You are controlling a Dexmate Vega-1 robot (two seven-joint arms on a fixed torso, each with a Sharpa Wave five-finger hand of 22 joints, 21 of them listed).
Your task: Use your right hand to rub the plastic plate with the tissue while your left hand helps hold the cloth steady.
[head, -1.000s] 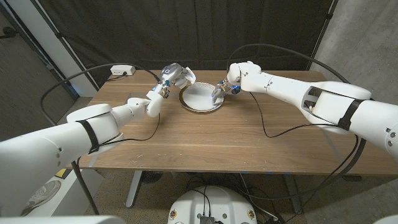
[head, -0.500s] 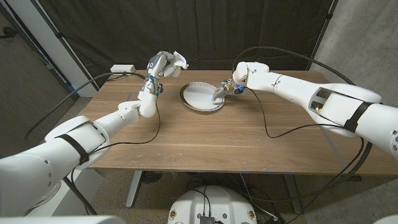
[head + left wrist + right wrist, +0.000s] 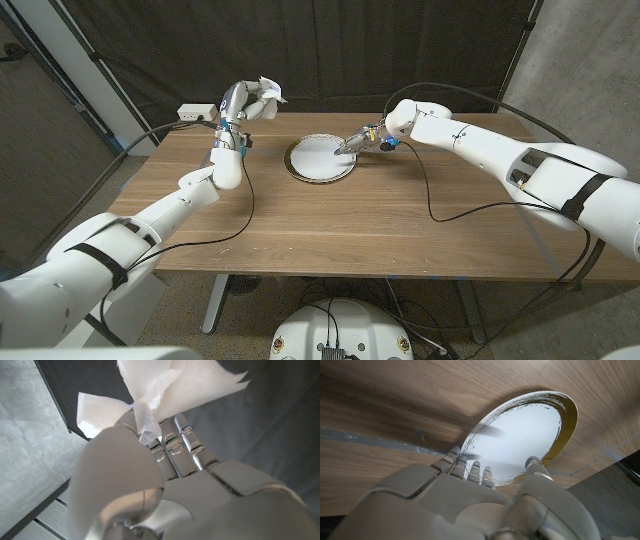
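Now the left hand (image 3: 243,102) has climbed well up off the tabletop (image 3: 330,220) and away from the plate (image 3: 320,160), carrying the tissue (image 3: 268,92) pinched in its curled fingers (image 3: 172,442), white folds sticking out above them. That looks backwards for the job: the rubbing hand has no tissue. The right hand (image 3: 358,145) has risen a little near the plate's right rim, fingers apart and reaching down over the white face, holding nothing; whether they touch it I can't tell.
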